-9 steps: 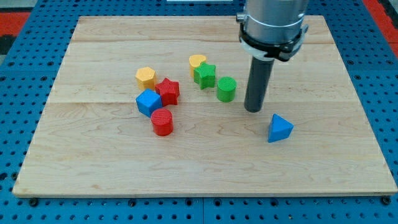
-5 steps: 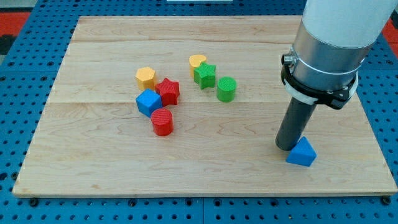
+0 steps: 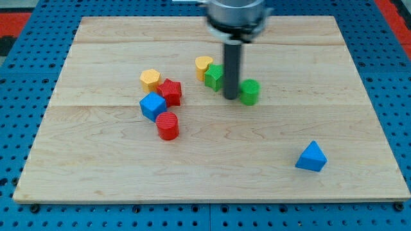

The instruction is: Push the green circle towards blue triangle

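Observation:
The green circle (image 3: 250, 92) stands on the wooden board, right of centre near the view's top. My tip (image 3: 230, 97) touches its left side, between it and the green star (image 3: 214, 76). The blue triangle (image 3: 311, 157) lies alone toward the view's lower right, well apart from the green circle.
A yellow heart (image 3: 203, 63) sits just left of the green star. Further left is a cluster: a yellow hexagon (image 3: 150, 79), a red star (image 3: 171, 92), a blue cube (image 3: 153, 106) and a red cylinder (image 3: 168, 126). The board's edge (image 3: 212, 201) runs along the view's bottom.
My tip pushed the blue triangle toward the lower right, then swung back up and left to the green circle's left side. The green circle has shifted slightly to the right.

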`<move>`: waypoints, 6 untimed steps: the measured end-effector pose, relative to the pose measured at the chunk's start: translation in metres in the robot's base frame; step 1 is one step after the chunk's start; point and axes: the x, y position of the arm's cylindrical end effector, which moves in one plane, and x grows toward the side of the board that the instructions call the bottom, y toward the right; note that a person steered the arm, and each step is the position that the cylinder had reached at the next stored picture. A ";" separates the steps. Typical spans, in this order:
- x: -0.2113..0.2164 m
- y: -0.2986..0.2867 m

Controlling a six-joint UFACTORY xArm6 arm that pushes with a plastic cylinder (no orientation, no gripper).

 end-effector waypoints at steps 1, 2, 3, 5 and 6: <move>-0.018 0.007; -0.030 0.011; 0.029 0.054; 0.015 0.048; 0.013 0.063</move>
